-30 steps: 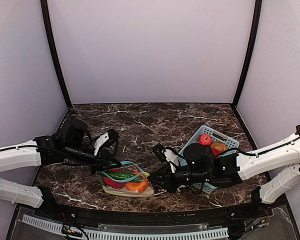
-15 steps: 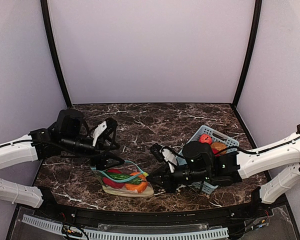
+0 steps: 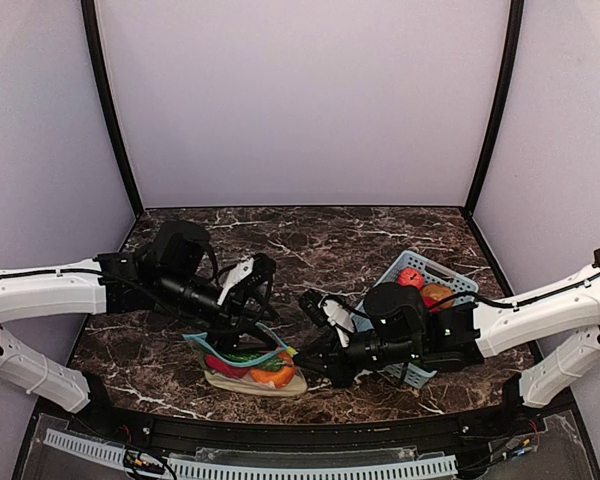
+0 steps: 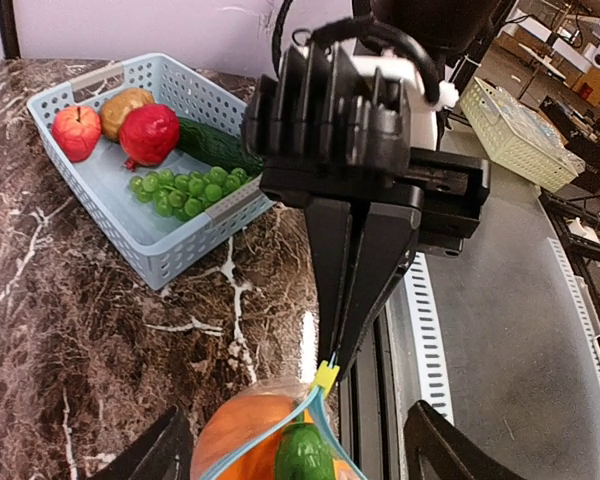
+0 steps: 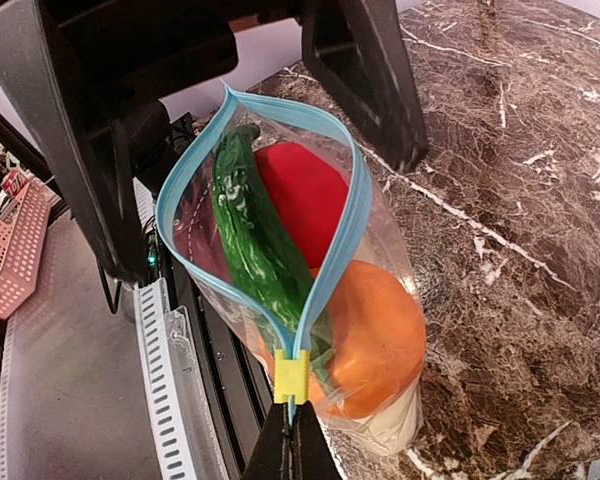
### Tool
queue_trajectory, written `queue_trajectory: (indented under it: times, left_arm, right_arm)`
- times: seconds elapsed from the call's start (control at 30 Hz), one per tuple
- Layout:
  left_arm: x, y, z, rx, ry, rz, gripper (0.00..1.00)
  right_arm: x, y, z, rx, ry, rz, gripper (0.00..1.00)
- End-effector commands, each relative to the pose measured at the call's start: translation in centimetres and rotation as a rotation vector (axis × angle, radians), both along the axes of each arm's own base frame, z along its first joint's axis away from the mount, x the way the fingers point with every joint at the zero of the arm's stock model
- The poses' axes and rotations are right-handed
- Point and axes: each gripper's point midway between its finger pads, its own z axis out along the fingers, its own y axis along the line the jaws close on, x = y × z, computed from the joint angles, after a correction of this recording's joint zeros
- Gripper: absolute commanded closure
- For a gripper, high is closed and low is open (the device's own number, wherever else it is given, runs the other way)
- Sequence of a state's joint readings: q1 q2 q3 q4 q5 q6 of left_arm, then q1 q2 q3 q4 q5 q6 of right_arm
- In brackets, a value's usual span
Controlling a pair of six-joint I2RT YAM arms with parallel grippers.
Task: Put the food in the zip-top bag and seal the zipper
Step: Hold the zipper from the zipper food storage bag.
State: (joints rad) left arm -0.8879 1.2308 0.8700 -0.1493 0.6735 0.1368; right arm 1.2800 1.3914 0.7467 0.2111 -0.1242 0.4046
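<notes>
1. The right gripper point(image 5: 291, 437) is pinched tight on the end of the zipper point(image 5: 344, 240). Its tips meet just under the yellow slider point(image 5: 291, 377).
2. The zip-top bag point(image 3: 242, 362) lies on the table point(image 4: 40, 330), straight out from those tips and below the left gripper. Its mouth gapes, and the two blue strips stand apart, joining only at the slider.
3. The left gripper point(image 4: 305, 450) faces the right one from above the bag. Its jaws are wide, with one finger on each side of the mouth, and it holds nothing. Whether the fingers touch the plastic cannot be told.
4. Inside the bag, ahead of the right gripper, lie a green cucumber point(image 5: 255, 240), a red piece point(image 5: 305, 185) and an orange point(image 5: 375, 340). A cream base point(image 5: 395, 425) lies under the orange, nearest the slider.
5. Behind the right gripper, by its wrist, sits a light blue basket point(image 4: 150, 265). It holds an apple point(image 4: 77, 130), a brownish fruit point(image 4: 125, 108), a dark red fruit point(image 4: 148, 133), a second cucumber point(image 4: 215, 145) and green grapes point(image 4: 180, 188).
</notes>
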Motion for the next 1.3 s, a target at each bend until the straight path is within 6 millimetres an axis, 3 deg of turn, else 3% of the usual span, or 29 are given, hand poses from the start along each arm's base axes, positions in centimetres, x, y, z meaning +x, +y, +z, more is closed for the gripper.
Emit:
queue_trajectory:
  times: [0.0,0.37,0.93,1.27]
  left_arm:
    - [-1.0,-1.6,0.7,-0.028,-0.01,-0.081,0.32]
    - [-1.6,-3.3,-1.4,0.011,0.013,-0.125,0.57]
    - [-2.2,-2.9,-3.7,0.073,0.037,-0.125,0.93]
    - [-2.3,-2.7,-3.8,0.087,0.041,-0.116,0.99]
  right_arm:
    - [0.3,0.6,1.4,0.032,-0.017,0.007,1.0]
    - [0.6,0.3,1.6,0.033,-0.03,-0.012,1.0]
    - [1.3,-0.5,1.7,0.042,-0.045,-0.062,1.0]
    - [1.9,-0.7,1.4,0.034,-0.037,-0.104,1.0]
